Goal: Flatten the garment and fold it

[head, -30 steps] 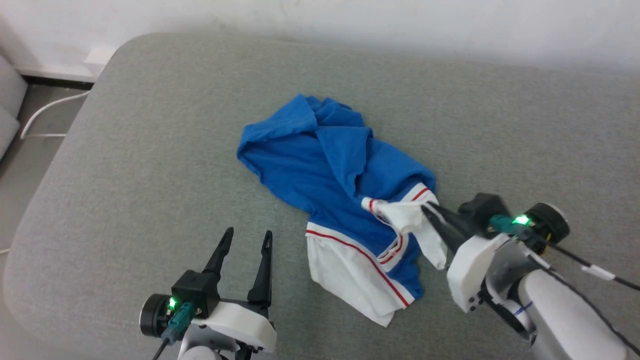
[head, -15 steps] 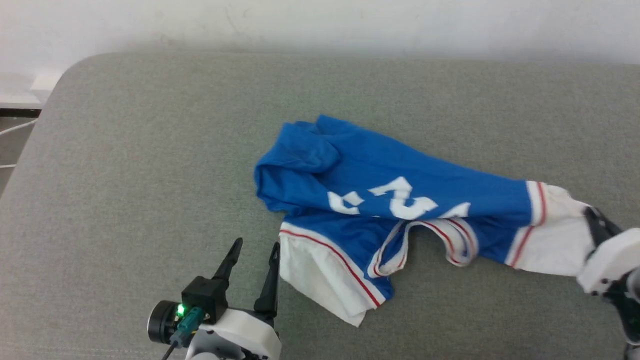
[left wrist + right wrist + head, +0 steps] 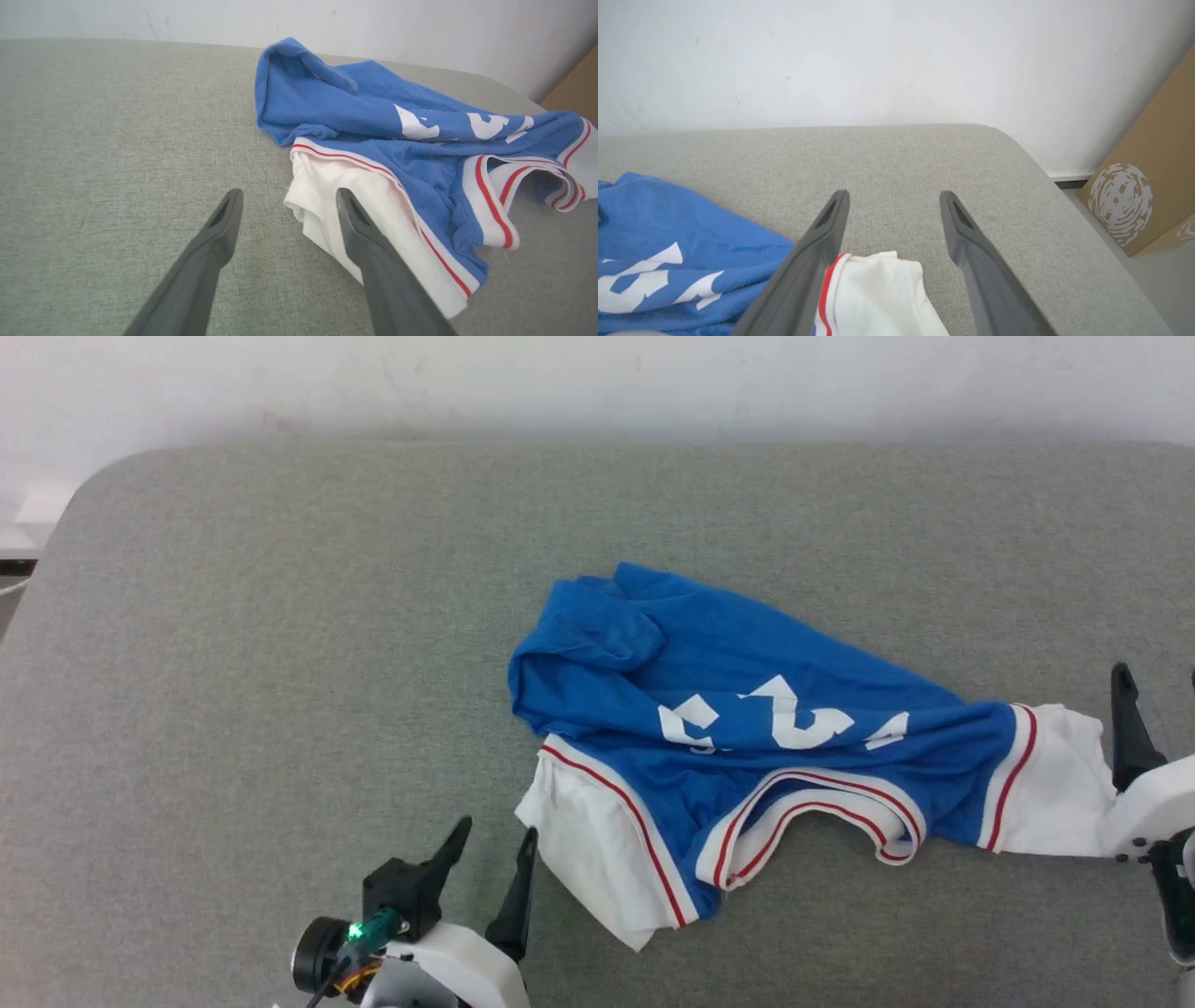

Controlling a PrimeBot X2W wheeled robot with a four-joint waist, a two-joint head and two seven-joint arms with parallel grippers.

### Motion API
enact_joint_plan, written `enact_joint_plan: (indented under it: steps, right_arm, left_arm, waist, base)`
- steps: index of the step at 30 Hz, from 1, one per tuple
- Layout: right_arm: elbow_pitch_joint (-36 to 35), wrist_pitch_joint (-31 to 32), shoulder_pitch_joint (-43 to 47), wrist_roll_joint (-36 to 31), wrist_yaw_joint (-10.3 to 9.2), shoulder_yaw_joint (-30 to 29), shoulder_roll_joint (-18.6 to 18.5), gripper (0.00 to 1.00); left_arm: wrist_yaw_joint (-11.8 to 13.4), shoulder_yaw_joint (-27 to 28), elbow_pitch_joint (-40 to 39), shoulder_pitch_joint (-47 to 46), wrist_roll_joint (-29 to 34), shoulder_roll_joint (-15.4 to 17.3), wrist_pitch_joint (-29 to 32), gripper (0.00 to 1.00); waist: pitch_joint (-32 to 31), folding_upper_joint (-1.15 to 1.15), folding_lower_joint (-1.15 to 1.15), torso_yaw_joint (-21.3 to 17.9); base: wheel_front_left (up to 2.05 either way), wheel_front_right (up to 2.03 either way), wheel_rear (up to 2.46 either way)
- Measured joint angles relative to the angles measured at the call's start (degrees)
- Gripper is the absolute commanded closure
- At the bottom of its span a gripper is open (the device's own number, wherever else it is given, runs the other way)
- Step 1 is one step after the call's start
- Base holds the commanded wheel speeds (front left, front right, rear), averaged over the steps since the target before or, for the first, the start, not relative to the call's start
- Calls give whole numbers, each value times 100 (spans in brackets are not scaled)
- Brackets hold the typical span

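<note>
The garment, a royal blue shirt with white numerals, lies crumpled but stretched sideways on the grey surface. Its collar gapes toward me. One white sleeve lies at the near left, the other at the far right. My right gripper stands open at the right edge of the head view. In the right wrist view that sleeve lies loose between the bases of the spread fingers. My left gripper is open just left of the near sleeve, one finger overlapping its edge.
The grey padded surface runs back to a white wall. Its rounded left corner and right edge drop to the floor. A cardboard box stands beyond the right edge.
My right gripper dragged the sleeve to the right, stretching the garment out and turning up the numerals, then opened and let the sleeve go. The head camera also shifted.
</note>
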Motion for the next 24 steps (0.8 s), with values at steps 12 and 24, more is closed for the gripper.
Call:
enact_joint_plan:
  steps: [12, 24]
  right_arm:
    - [-1405, -235, 677, -142, 0, 375, 644, 0]
    - [-1436, -189, 881, -280, 0, 536, 726, 0]
  left_arm:
    - [-113, -69, 303, -229, -314, 165, 1328, 0]
    - [87, 401, 378, -575, -402, 660, 1182, 100]
  waist:
    - [86, 0, 0, -491]
    - [212, 0, 1, -625]
  base:
    - [0, 0, 0]
    - [0, 0, 0]
